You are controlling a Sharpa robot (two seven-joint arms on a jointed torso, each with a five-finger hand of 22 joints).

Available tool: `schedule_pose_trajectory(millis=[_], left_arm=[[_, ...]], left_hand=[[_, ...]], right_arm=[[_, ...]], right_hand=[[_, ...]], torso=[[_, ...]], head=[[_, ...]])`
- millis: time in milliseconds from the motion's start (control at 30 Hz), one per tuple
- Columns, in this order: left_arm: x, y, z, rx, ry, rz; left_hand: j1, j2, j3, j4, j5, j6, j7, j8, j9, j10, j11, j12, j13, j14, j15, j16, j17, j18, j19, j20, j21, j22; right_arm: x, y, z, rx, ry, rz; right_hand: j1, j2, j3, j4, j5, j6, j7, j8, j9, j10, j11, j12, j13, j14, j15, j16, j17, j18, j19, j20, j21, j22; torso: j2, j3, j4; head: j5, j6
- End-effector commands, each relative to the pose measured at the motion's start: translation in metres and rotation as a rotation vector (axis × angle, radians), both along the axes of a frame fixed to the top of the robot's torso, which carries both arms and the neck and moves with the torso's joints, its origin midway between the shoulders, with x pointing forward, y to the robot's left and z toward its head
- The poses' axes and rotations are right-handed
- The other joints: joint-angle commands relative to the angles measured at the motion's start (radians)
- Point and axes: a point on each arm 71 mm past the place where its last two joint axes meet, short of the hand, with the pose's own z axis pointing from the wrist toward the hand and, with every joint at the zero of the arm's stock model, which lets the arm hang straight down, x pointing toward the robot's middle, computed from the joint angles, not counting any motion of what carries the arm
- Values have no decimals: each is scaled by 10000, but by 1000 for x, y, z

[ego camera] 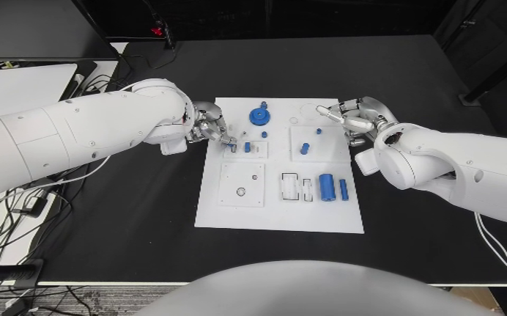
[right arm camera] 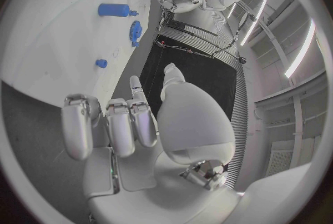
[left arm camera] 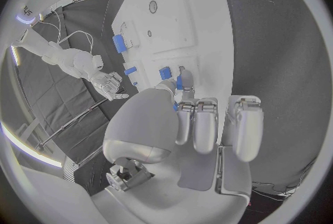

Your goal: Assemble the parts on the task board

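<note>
The white task board (ego camera: 280, 213) lies mid-table with several blue parts on it. A blue gear (ego camera: 260, 116) stands near its far edge, a peg (ego camera: 304, 147) sits in the middle, and two cylinders (ego camera: 327, 186) lie in a tray towards the right. My left hand (ego camera: 212, 131) is over the board's left edge, thumb and one finger (left arm camera: 185, 76) pinching a small blue part (left arm camera: 179, 84) at the board's surface, the other fingers curled. My right hand (ego camera: 354, 119) hovers at the board's far right corner with its fingers (right arm camera: 118, 124) extended and nothing in it.
More small blue pieces (ego camera: 248, 147) lie beside the left hand. A square recessed plate (ego camera: 242, 184) takes up the board's near left. Black table (ego camera: 127, 213) surrounds the board; a white desk edge (ego camera: 31, 81) stands far left with cables beneath.
</note>
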Motion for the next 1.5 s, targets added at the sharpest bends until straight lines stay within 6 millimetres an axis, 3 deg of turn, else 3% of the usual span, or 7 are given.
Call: schedule_pose_trajectory(millis=[33,1500], left_arm=[[0,-2,0,127,-93,-185],[-5,-6,-8,380,203,-419]], left_hand=[[1020,964,87,-40,57,39,-61,46,15,1091,-6,-24,2602,1042,-42,8,2635,-142,1045,61,31,2628],[957,935,202,-34,56,22,-47,19,18,1091,5,-24,2602,1042,-33,8,2635,-142,1045,68,31,2628]], right_arm=[[0,1,1,36,-94,39],[0,1,1,29,-62,20]], right_hand=[[47,90,-37,5,36,-75,19,26,8,1059,-22,25,2633,1039,-46,24,2629,131,-4,-3,-67,2132],[62,89,-51,3,52,-84,18,46,10,1059,-22,25,2633,1039,-47,24,2629,131,-6,-2,-71,2131]], torso=[[5,-7,3],[4,6,3]], head=[[-5,-9],[-21,-157]])
